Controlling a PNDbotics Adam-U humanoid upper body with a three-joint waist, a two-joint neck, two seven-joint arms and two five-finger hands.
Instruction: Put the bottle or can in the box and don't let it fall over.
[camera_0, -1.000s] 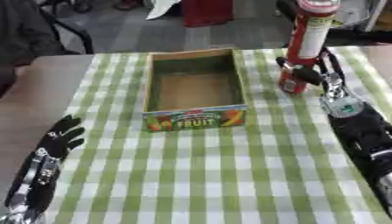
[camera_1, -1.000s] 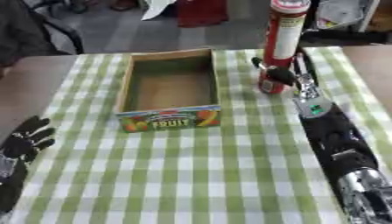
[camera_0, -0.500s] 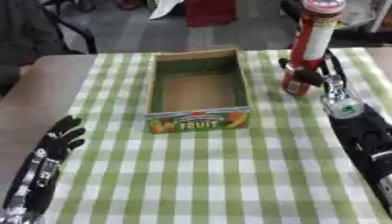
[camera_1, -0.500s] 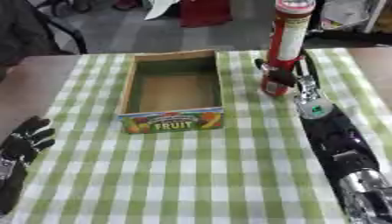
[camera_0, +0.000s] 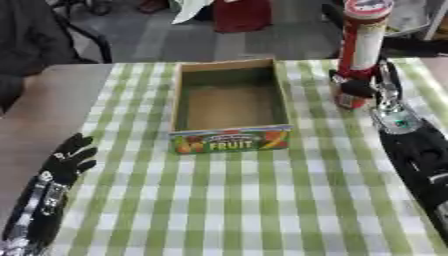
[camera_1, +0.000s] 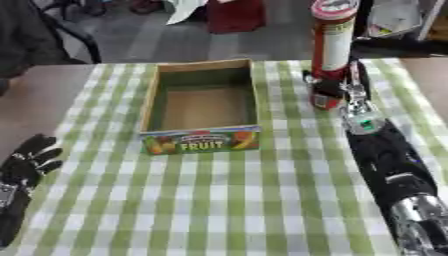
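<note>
A tall red and white can (camera_0: 360, 47) stands upright on the green checked cloth, to the right of the box. My right hand (camera_0: 372, 86) is at its lower part, thumb and fingers curled round the can near its base. The cardboard box (camera_0: 230, 140), open on top with "FRUIT" on its front wall, sits in the middle of the table and holds nothing. My left hand (camera_0: 66, 160) rests open at the lower left, fingers pointing up, away from both things.
The checked cloth (camera_0: 236, 200) covers most of the table; bare brown tabletop (camera_0: 44, 110) shows at the left. A red object (camera_0: 241, 14) and dark chairs stand on the floor beyond the far edge.
The can and my right hand have stayed at about the same spot beside the box. The left hand has not moved.
</note>
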